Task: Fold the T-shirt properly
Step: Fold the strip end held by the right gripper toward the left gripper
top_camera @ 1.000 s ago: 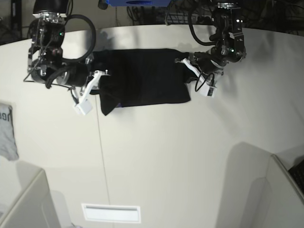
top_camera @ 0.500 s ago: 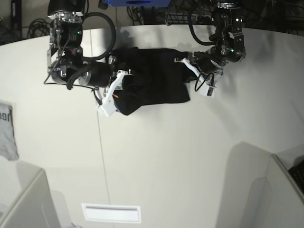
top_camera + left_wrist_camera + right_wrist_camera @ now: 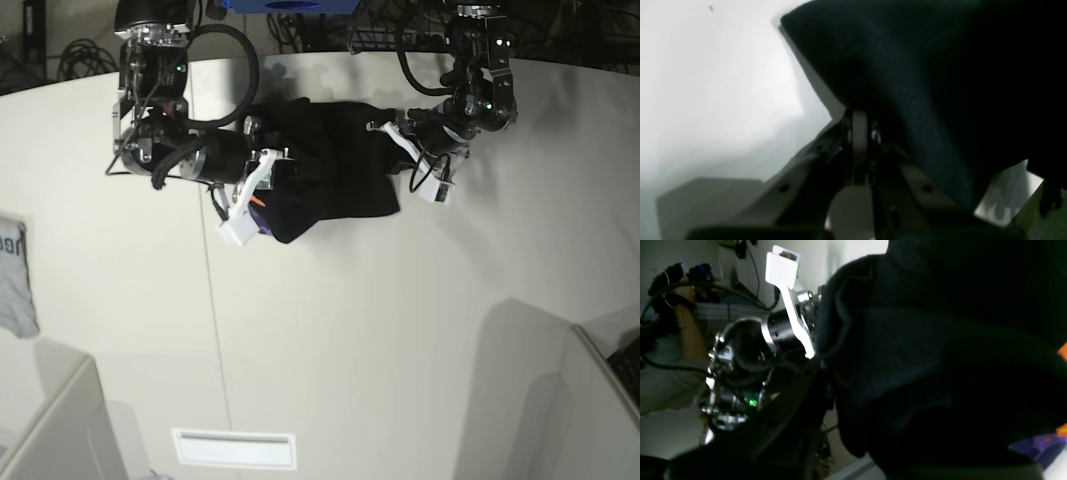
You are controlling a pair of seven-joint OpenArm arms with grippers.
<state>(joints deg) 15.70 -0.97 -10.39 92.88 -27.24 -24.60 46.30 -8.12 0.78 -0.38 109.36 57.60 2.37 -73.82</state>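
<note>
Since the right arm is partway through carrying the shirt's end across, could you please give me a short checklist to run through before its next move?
1. Right gripper holds the T-shirt: ok, cloth bunched at its jaws.
2. Left gripper pins the other end: ok, jaws shut at the shirt's edge.
3. Carried end lifted off the table: ok, held well above it.
4. Fold lying flat: not ok, cloth bunched, print peeking out.
5. Grey garment clear of the path: ok, far off at the table's edge.
</note>
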